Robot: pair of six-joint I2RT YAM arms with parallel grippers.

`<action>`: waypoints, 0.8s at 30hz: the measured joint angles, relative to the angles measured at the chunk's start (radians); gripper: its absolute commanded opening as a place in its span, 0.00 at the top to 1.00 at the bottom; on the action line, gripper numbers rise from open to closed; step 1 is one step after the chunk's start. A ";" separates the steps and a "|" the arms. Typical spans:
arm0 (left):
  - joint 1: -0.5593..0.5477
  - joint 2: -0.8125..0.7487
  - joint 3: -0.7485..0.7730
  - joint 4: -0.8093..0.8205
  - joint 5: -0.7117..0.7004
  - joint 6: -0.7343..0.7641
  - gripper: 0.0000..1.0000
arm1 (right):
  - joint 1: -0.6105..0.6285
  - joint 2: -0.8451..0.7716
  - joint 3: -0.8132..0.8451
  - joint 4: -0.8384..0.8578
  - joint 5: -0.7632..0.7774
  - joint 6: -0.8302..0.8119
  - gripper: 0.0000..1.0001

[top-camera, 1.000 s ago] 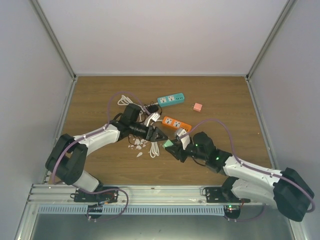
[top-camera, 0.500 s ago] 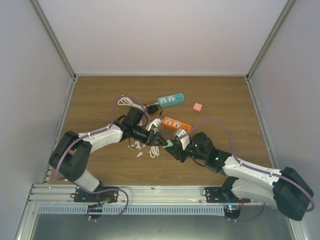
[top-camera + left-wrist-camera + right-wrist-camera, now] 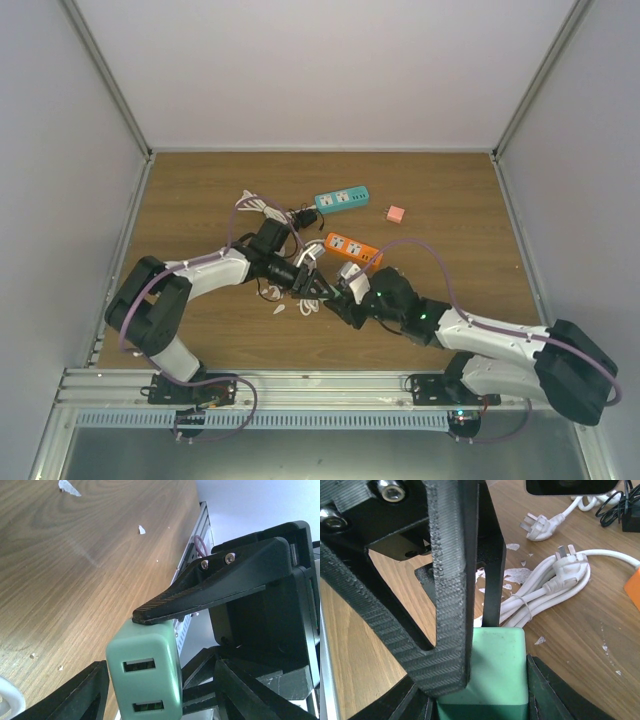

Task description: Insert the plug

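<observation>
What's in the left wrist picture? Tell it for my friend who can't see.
A mint-green charger with two slots faces the camera, with a black finger of the right arm touching its tip to the top edge. The left arm's own fingers stand open on either side, over a wooden table with white flecks.

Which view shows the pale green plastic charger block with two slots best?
The left wrist view: the pale green plastic charger block fills the foreground, its two slots facing the camera. The right wrist view shows only a plain side between black fingers; the top view shows hardly a speck.
</observation>
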 measured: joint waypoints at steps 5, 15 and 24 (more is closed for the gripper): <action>0.000 0.014 0.000 -0.014 0.008 0.009 0.43 | 0.019 0.020 0.007 -0.006 0.025 -0.006 0.87; 0.000 0.024 0.001 -0.016 0.026 0.022 0.51 | 0.023 0.020 0.007 -0.013 0.032 -0.010 0.87; -0.003 0.056 0.001 -0.010 0.028 0.012 0.79 | 0.023 0.018 0.007 -0.027 0.032 -0.011 0.87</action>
